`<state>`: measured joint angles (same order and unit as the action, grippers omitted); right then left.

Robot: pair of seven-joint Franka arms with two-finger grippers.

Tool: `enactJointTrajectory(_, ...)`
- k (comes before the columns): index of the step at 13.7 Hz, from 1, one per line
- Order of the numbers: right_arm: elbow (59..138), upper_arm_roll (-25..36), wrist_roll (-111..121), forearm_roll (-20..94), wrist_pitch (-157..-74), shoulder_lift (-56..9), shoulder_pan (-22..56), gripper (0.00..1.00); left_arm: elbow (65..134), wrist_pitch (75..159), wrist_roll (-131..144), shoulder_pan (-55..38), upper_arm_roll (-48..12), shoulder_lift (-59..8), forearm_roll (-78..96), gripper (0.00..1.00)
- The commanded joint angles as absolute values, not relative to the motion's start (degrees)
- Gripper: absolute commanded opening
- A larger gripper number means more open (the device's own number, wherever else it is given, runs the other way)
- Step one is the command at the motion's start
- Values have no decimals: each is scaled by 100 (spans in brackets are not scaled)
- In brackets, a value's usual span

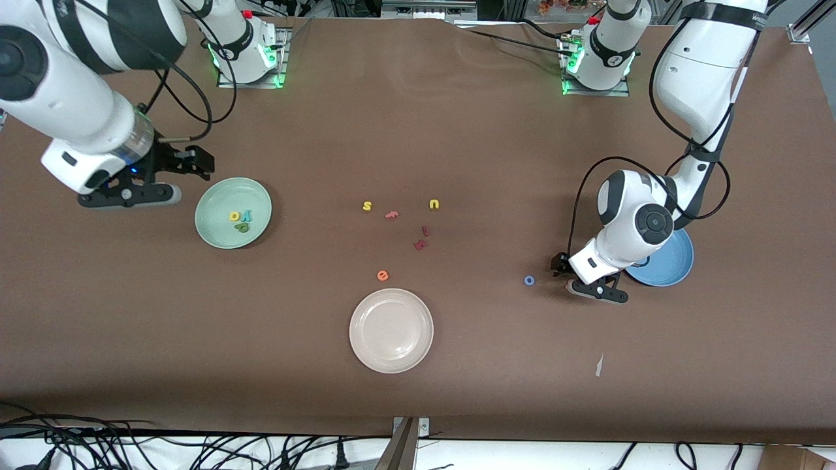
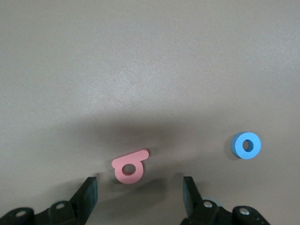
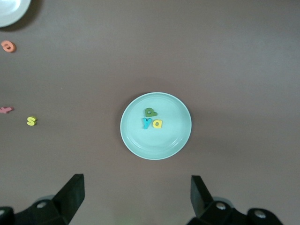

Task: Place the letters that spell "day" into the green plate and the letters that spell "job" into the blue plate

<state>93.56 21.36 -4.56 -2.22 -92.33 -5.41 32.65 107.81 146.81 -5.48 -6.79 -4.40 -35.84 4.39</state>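
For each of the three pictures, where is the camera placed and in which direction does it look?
Front view: high across the table, facing both arm bases; shows both arms, the green plate and the blue plate.
Left wrist view: on the left arm, looking down at the table; the open left pincer frames the salmon "b", blue "o" beside it.
Right wrist view: on the right arm, looking down past the open right pincer at the green plate.
Shared: front and left wrist views both show the "o".
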Motion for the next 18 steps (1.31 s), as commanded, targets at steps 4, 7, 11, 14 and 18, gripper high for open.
enactJointTrajectory(4, 9211, 891, -413, -35, -9542, -290, 1674, 100, 10731, 14669, -650, -738, -334, -3656, 510, 68)
enactJointTrajectory(7, 9228, 598, -325, -62, -9546, -168, 1398, 100, 10723, 14669, -677, -729, -325, -3691, 510, 48)
enactJointTrajectory(11, 9246, -279, -334, -53, -9036, 87, 319, 100, 10714, 14669, -668, -738, -272, -3691, 510, 33)
enactJointTrajectory(14, 9325, -194, -360, -9, -9087, 88, 272, 100, 10653, 14669, -651, -738, -272, -3700, 510, 42)
enactJointTrajectory(18, 9360, -62, -360, 44, -9166, 88, 290, 100, 10547, 14669, -606, -800, -272, -3797, 518, 64)
